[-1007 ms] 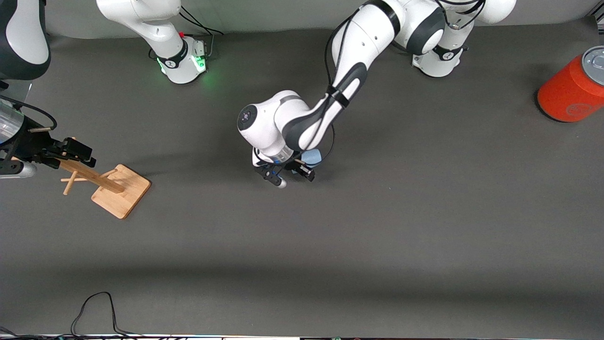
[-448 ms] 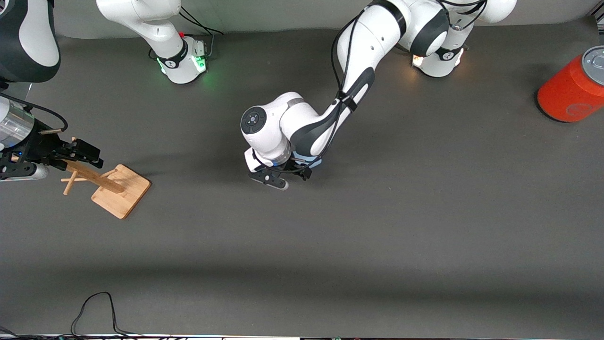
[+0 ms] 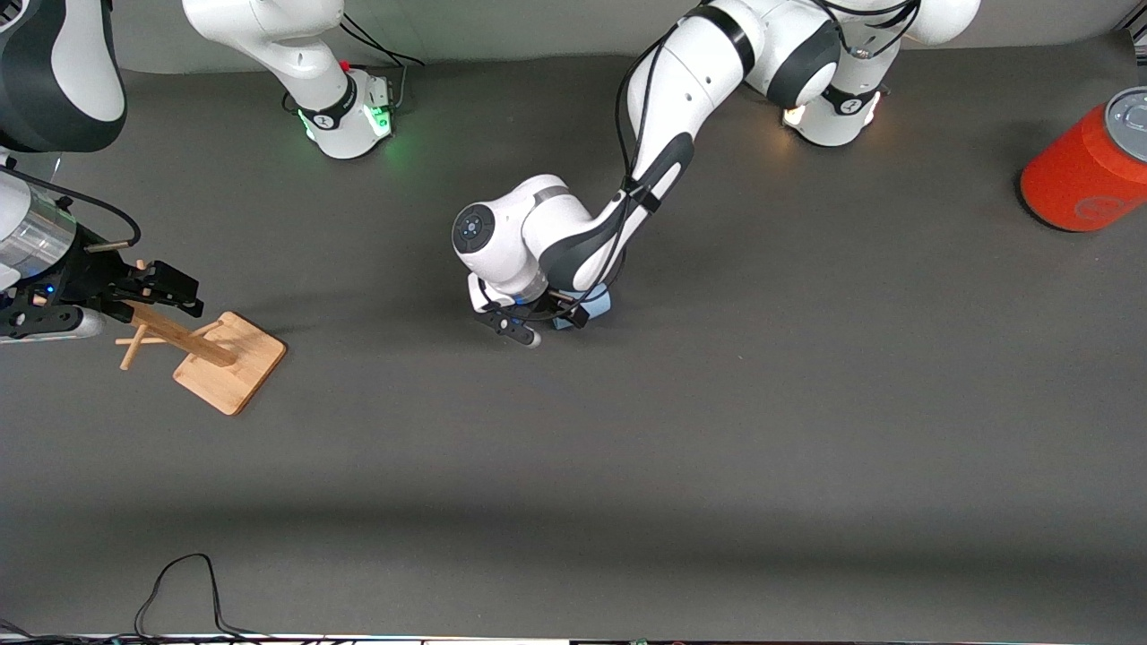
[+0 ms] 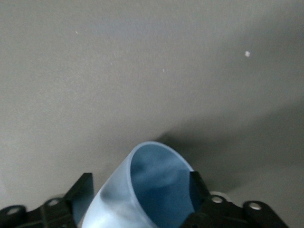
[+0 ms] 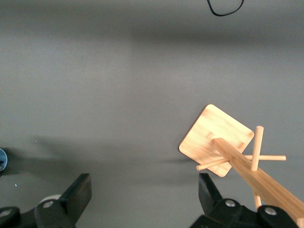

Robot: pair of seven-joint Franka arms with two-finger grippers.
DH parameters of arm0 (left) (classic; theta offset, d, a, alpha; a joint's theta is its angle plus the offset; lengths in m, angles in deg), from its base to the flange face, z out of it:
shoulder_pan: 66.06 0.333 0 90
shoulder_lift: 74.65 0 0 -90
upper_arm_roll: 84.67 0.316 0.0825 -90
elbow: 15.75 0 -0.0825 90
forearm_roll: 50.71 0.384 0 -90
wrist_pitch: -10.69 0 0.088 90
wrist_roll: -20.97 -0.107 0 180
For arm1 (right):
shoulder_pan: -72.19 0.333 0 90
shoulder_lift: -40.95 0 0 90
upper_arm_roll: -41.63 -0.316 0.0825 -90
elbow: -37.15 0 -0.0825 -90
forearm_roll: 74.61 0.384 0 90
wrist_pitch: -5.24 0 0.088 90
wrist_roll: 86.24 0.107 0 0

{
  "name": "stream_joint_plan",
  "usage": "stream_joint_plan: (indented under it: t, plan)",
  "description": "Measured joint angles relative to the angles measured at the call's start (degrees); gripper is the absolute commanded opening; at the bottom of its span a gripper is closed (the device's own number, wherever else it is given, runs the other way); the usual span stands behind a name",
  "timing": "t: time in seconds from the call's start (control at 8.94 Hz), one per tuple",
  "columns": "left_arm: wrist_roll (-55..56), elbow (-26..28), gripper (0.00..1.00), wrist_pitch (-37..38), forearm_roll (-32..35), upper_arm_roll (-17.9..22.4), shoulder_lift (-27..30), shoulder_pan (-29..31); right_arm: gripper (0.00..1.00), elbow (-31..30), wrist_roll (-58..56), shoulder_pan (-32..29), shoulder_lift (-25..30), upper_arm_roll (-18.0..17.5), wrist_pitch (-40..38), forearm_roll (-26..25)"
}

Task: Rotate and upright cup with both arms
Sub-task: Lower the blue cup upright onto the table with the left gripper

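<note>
The pale blue cup (image 3: 599, 302) is at the middle of the table, mostly hidden under the left arm's wrist. In the left wrist view the cup (image 4: 142, 190) is tilted, its open mouth showing, and it fills the space between the black fingers. My left gripper (image 3: 557, 321) is open around the cup's sides, low over the table (image 3: 717, 403). My right gripper (image 3: 170, 288) is open and empty, waiting over the top of the wooden rack at the right arm's end; in the right wrist view (image 5: 142, 194) only bare table lies between its fingers.
A wooden peg rack (image 3: 215, 354) on a square base stands at the right arm's end; it also shows in the right wrist view (image 5: 223, 142). A big orange-red can (image 3: 1089, 170) stands at the left arm's end. A black cable (image 3: 179, 582) lies at the near edge.
The left wrist has turned and settled over the cup, which now shows less. The right gripper has drifted a little toward the table's middle.
</note>
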Motion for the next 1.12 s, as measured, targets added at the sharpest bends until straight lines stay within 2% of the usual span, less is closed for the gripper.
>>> stream_joint_plan:
  t: [0.11, 0.9, 1.12]
  plan:
    - [-2.3, -0.1, 0.02, 1.3, 0.0, 0.4, 0.0, 0.2, 1.00, 0.0, 0.0, 0.0, 0.0, 0.0, -0.1, 0.0]
    - [-5.5, -1.2, 0.00, 3.8, 0.3, 1.0, 1.5, 1.0, 1.00, 0.0, 0.1, 0.0, -0.2, 0.7, -0.1, -0.9]
    - [-2.6, -2.1, 0.00, 4.0, -3.1, 1.2, 5.6, 5.6, 1.00, 0.0, 0.1, 0.0, -0.2, 0.6, -0.1, -2.2]
